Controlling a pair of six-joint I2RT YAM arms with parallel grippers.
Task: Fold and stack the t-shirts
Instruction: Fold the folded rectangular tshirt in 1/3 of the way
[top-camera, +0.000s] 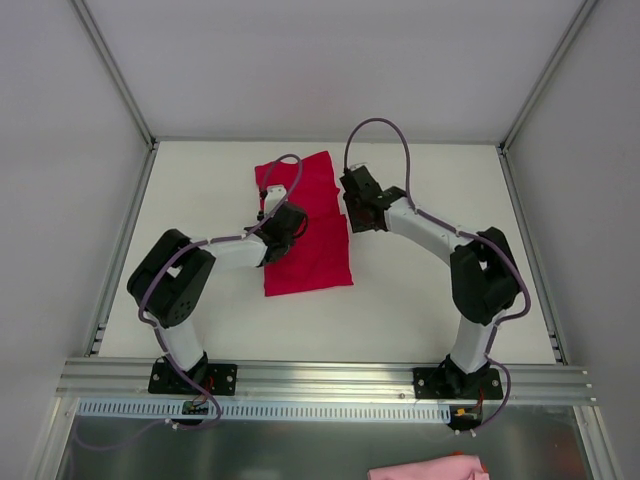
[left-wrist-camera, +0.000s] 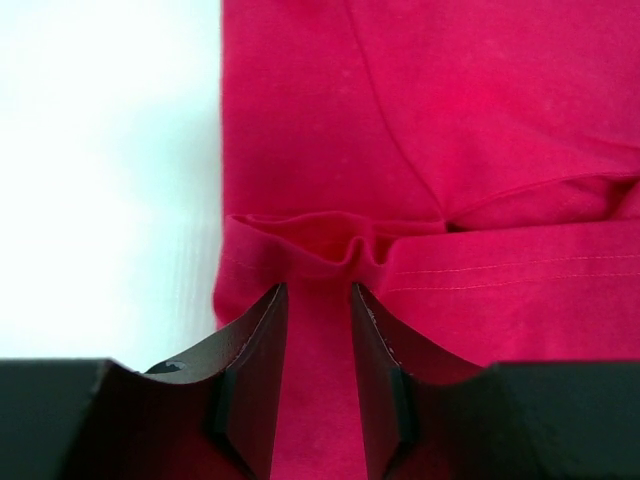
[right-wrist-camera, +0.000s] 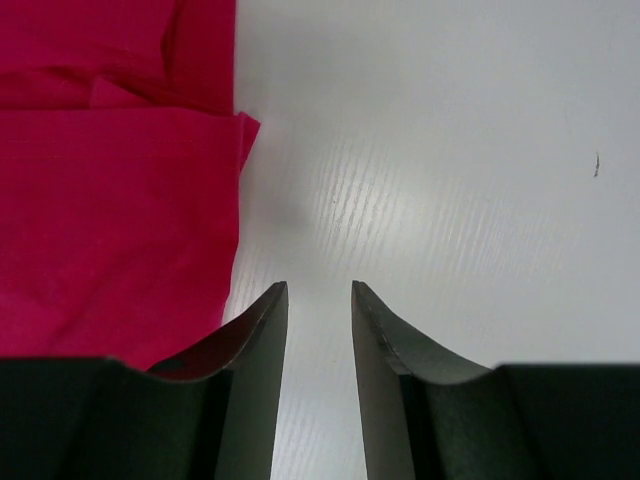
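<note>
The left gripper (left-wrist-camera: 318, 300) hangs with its fingers a narrow gap apart and nothing pinched. Red cloth shows through the gap. Just ahead of the tips a stitched hem (left-wrist-camera: 500, 268) is rucked into a small pucker, and the rest of the t-shirt (left-wrist-camera: 430, 130) spreads ahead and to the right. To its left the bare table (left-wrist-camera: 100, 170) begins.

The right gripper (right-wrist-camera: 318, 295) is likewise slightly parted and empty. It hovers over bare table, with the shirt's long edge just to the left of its tips.

The shirt looks partly folded into a long strip, so the next fold is probably end over end. To do it well, each gripper should drop onto a cloth edge and catch every layer. The left should pinch at or beside the pucker, not push it flatter. The right needs to move left onto the edge first. Both should then lift together so the strip doesn't skew.

From above, the left arm (top-camera: 225, 250) has its elbow out left and reaches right over the shirt's middle. The right arm (top-camera: 430, 228) mirrors it, its wrist at the shirt's right edge.
</note>
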